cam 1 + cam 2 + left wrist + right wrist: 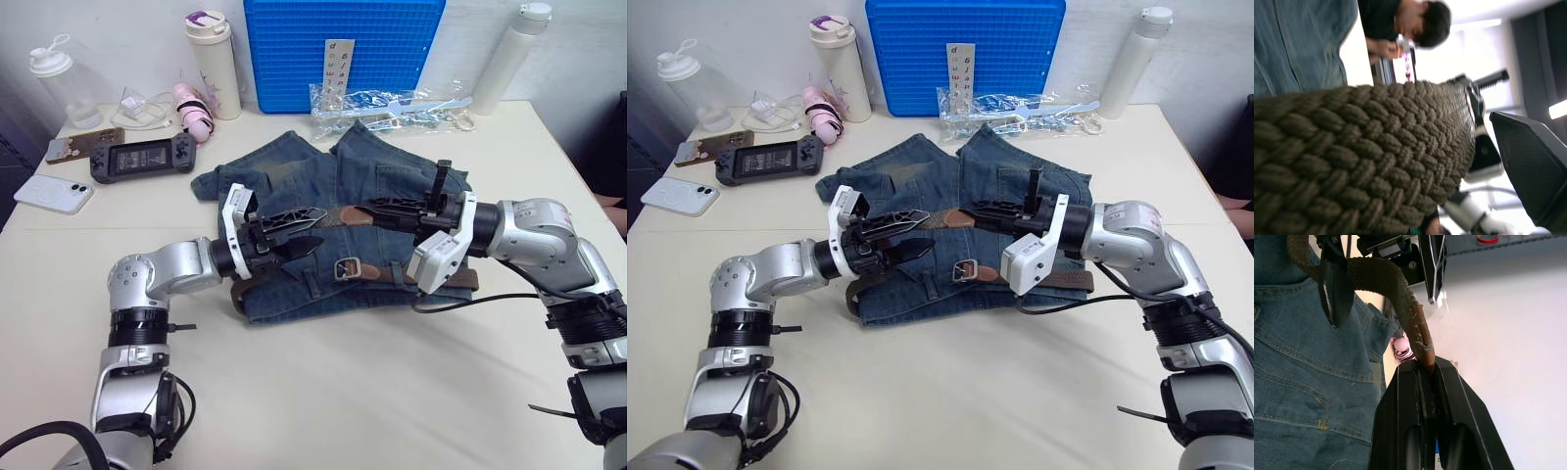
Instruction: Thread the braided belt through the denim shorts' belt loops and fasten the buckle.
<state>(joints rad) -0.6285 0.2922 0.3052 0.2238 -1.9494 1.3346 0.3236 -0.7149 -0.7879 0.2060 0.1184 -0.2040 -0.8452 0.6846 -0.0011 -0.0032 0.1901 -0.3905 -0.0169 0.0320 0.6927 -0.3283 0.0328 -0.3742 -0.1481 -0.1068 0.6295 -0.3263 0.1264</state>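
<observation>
Nearest, the dark brown braided belt (338, 217) hangs between both grippers above the faded blue denim shorts (294, 171). The right gripper (1422, 368) pinches its stiffer reddish leather tip, the best hold; the left gripper (304, 230) is open around limp, grippy weave.

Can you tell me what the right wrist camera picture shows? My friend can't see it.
The right gripper pinches the reddish-brown leather tip of the braided belt, which curves up to the left gripper. The denim shorts lie beside the belt, with stitched pocket seams showing.
</observation>
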